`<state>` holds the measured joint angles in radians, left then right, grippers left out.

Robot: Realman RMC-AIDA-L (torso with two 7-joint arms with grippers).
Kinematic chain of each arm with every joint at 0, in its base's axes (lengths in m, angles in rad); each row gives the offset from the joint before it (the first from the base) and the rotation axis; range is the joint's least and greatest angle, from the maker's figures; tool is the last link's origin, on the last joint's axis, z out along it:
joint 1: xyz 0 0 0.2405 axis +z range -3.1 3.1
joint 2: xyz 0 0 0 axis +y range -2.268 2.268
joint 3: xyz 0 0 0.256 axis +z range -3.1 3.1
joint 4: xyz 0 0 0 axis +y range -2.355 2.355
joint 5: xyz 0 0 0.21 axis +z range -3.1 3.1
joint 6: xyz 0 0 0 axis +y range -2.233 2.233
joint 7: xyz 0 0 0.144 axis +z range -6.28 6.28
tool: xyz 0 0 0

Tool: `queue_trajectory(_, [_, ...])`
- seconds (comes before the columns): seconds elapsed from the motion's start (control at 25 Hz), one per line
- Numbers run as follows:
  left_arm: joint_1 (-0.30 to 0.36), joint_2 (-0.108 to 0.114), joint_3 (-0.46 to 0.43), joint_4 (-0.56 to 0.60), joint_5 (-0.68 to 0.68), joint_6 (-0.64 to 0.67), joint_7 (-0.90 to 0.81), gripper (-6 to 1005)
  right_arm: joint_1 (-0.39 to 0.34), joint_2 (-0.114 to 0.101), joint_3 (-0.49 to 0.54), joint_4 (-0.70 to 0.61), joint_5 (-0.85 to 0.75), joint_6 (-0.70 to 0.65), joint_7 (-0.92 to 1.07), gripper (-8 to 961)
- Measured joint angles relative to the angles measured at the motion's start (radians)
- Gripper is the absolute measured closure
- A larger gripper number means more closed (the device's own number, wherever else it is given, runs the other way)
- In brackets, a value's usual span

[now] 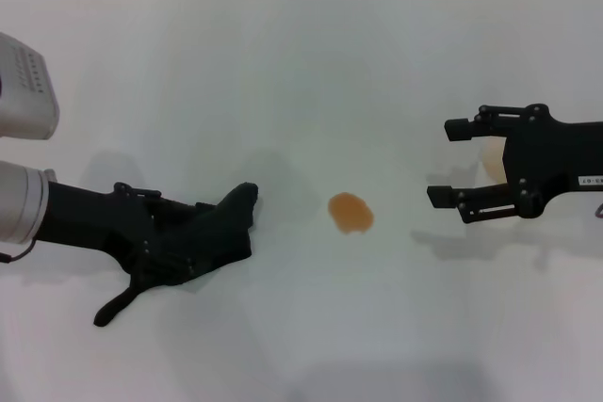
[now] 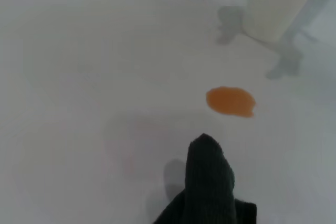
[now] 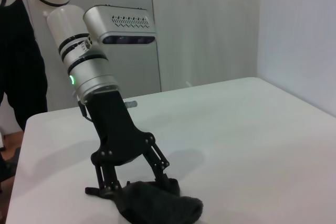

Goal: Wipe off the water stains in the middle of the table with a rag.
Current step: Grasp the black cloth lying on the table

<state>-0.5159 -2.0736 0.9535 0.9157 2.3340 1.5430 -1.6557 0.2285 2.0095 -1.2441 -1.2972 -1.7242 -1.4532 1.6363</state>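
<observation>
Open over the soft black rag [image 1: 212,233], the left claw [image 1: 174,251] sat short of the orange-brown water stains [image 1: 350,212] — next, a sweep toward 3 o'clock; the right claw [image 1: 452,162] hung spread apart.

1 rag [image 1: 212,233], 1 stain [image 1: 350,213], 1 cup [image 2: 278,6], 2 hands [image 1: 151,270] [image 1: 452,162].

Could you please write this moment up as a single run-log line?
left gripper: on rag, left of stain | water stains: unwiped, mid table | right gripper: open, right of stain, idle
</observation>
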Motion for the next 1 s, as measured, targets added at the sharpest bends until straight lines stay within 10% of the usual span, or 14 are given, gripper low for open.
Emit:
queue_trajectory(0.56, [0.001,-0.002,-0.007,0.000,-0.004,-0.010,0.000,131,-0.006,0.000,0.000,-0.002,0.001,-0.007,0.014,93])
queue_trajectory(1.0, [-0.019,-0.003,-0.001,-0.054,-0.008,-0.067,-0.012,326,-0.007,0.000,0.000,-0.002,0.003,-0.007,0.019,94])
